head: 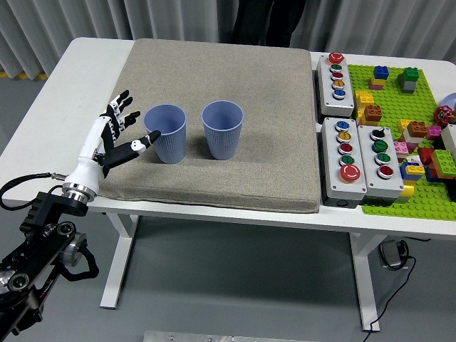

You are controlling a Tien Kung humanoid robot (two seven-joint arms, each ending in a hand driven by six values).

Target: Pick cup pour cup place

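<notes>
Two blue ribbed cups stand upright on the grey mat (214, 178). The left cup (167, 133) and the right cup (222, 129) are a small gap apart. My left hand (120, 132) is just left of the left cup, fingers spread and holding nothing. Its thumb tip (147, 141) reaches to the cup's near left side, about touching it. The inside of both cups shows only blue; I cannot tell if they hold anything. My right hand is out of sight.
Three grey button boxes (335, 74) sit right of the mat. A green baseplate (420, 153) with several coloured bricks fills the far right. A person in dark clothes stands at the far edge (267, 21). The table's near edge runs just below the mat.
</notes>
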